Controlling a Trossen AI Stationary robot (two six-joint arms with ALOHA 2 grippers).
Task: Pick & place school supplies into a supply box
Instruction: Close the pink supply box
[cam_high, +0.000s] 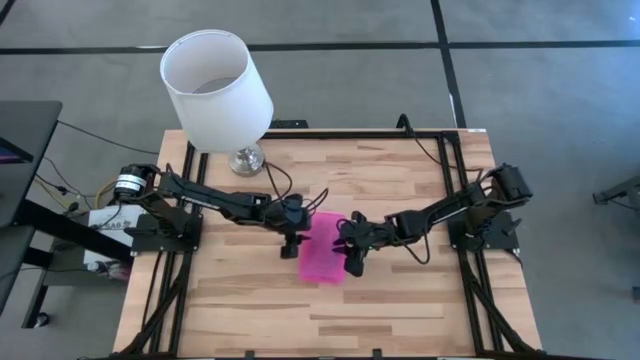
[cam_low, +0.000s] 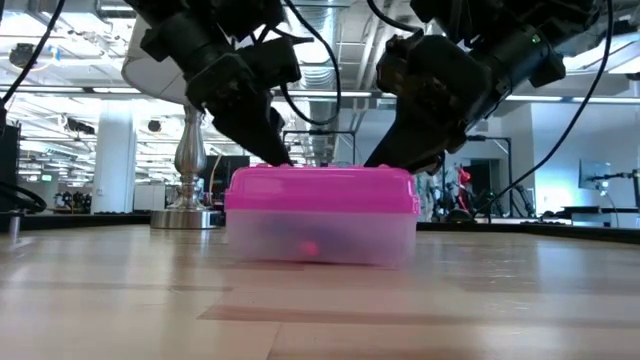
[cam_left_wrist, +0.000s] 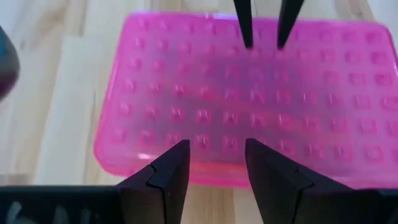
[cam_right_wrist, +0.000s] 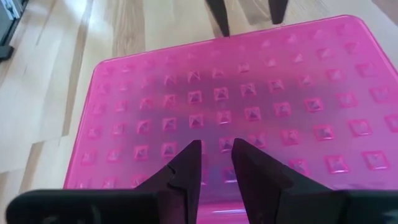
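1. Supply box (cam_low: 320, 215): flat rectangular plastic case, bright pink studded lid (cam_left_wrist: 249, 93) over a clear base (cam_low: 320, 238), rounded corners. It stands on the pale wooden plank table (cam_high: 400, 310) near the middle, lid on. Through the base only a blurred pink shape shows; the contents cannot be made out.
2. Left gripper (cam_left_wrist: 216, 163): two dark fingers, a narrow gap between them, holding nothing, tips at one edge of the pink lid. In the high view it sits just beside the box on the left (cam_high: 292, 240).
3. Right gripper (cam_right_wrist: 216, 158): dark fingers with a narrow gap, empty, tips over the opposite side of the lid; in the high view on the box's right side (cam_high: 352, 255).
4. White drum lampshade (cam_high: 215, 88) on a silver metal lamp base (cam_high: 246, 158), at the table's far edge, well apart from the box.
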